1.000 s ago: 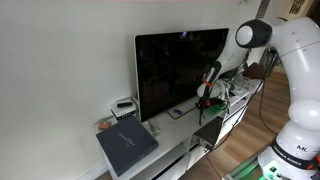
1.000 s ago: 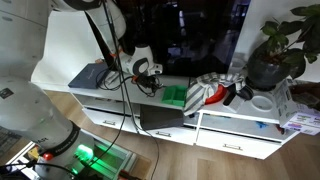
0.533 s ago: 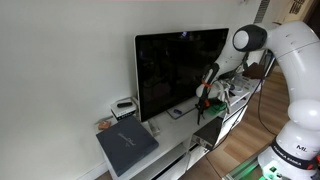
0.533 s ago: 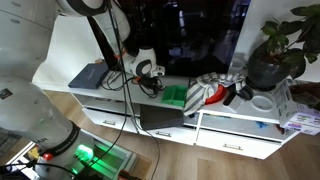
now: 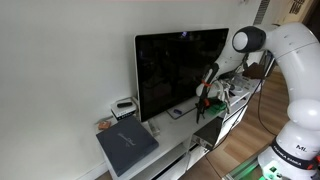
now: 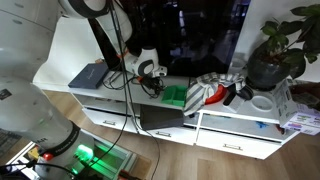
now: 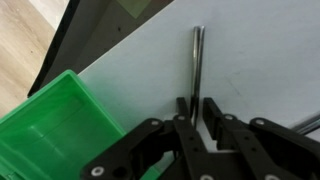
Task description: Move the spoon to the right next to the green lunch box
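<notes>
The slim dark metal spoon lies flat on the white cabinet top. It sits near the small bright green rectangular lunch box but clear of it, with bare white surface between them.

In the wrist view the black Robotiq gripper sits with its fingertips on either side of the spoon's near end. Its jaws are only narrowly parted, with white surface showing between them and nothing held.

That narrow gap is probably the main hazard. If the arm comes down for a grasp, a fingertip could land on the thin spoon rather than beside it. The spoon might then skid or spin away across the smooth top.

A sideways drift towards the box could also shove that light container, since the gripper body already hangs close over its corner.
</notes>
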Controlling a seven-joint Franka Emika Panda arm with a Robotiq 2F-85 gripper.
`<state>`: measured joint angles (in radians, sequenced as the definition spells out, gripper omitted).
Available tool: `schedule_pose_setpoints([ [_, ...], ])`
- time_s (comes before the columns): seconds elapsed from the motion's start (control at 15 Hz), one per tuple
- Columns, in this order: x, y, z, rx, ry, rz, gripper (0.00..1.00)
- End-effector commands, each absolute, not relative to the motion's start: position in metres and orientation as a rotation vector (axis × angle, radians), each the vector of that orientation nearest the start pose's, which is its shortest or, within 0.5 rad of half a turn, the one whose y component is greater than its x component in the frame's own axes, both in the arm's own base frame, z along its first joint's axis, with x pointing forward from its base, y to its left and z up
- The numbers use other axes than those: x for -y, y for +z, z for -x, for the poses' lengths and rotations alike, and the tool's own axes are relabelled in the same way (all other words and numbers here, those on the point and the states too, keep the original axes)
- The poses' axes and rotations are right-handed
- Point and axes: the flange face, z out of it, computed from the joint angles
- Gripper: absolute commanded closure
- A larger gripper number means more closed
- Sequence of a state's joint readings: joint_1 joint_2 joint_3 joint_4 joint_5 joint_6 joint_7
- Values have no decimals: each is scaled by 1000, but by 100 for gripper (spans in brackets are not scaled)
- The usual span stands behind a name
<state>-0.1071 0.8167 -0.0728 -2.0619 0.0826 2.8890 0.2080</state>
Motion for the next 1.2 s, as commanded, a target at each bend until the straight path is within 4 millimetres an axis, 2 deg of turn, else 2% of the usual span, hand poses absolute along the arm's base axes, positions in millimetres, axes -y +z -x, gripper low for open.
schedule_pose_setpoints([
  [0.0, 114, 30, -550, -719, 0, 3069, 44],
  [0.4, 109, 51, -541, -717, -23, 3044, 3],
  [0.47, 105, 56, -538, -704, -36, 3041, 0],
  [0.73, 92, 80, -520, -644, -46, 3053, 0],
  [0.93, 87, 105, -489, -556, -105, 3100, 0],
  [1.13, 81, 131, -455, -373, -224, 3142, 0],
])
